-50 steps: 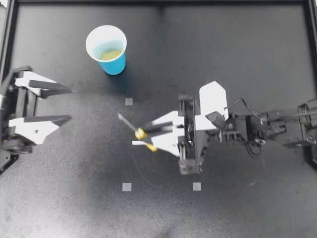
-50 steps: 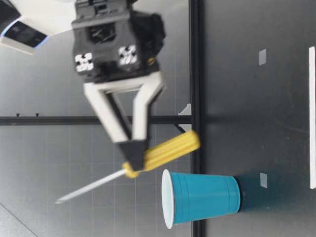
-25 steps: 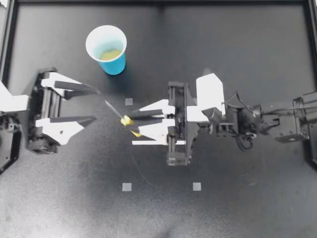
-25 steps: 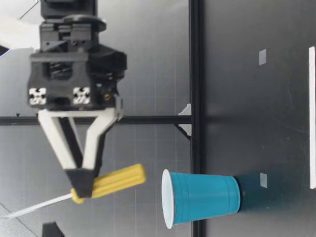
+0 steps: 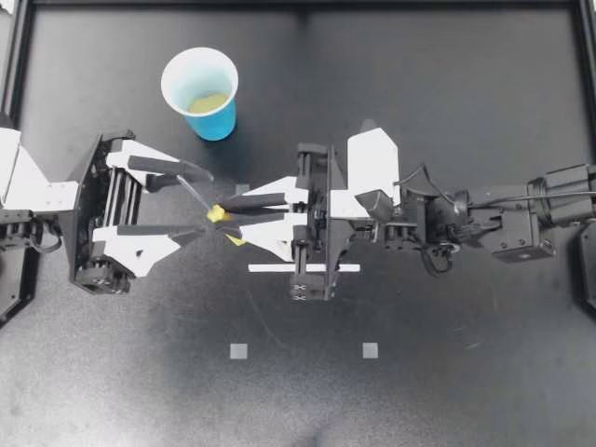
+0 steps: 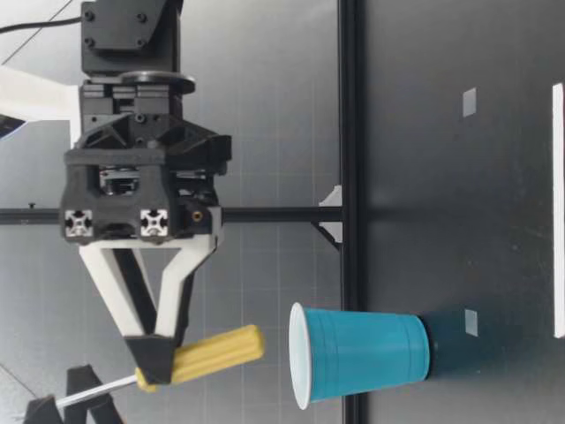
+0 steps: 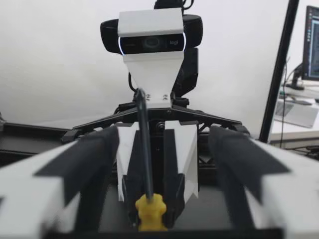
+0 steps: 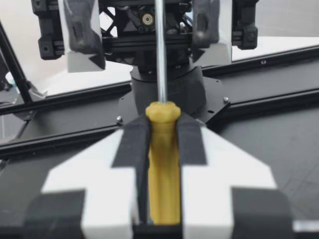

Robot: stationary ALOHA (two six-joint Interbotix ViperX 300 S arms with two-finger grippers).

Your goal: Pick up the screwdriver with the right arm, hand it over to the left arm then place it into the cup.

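My right gripper (image 5: 229,218) is shut on the yellow handle of the screwdriver (image 5: 217,214) and holds it above the table. The thin metal shaft (image 5: 191,191) points toward my left arm. My left gripper (image 5: 193,202) is open, and the shaft lies between its fingers without touching them. In the left wrist view the shaft (image 7: 144,149) rises between the dark pads (image 7: 89,159). In the right wrist view both fingers clamp the handle (image 8: 163,164). The blue cup (image 5: 200,91) stands upright at the back left. In the low view the handle (image 6: 207,353) hangs beside the cup's rim (image 6: 297,356).
Small grey tape squares (image 5: 238,351) (image 5: 370,350) mark the black table. A black frame rail (image 5: 298,6) borders the far edge. Something yellowish lies at the bottom of the cup.
My right arm has carried the screwdriver leftward while my left arm has come rightward to meet it. The shaft now sits between the left fingers, which have narrowed slightly.
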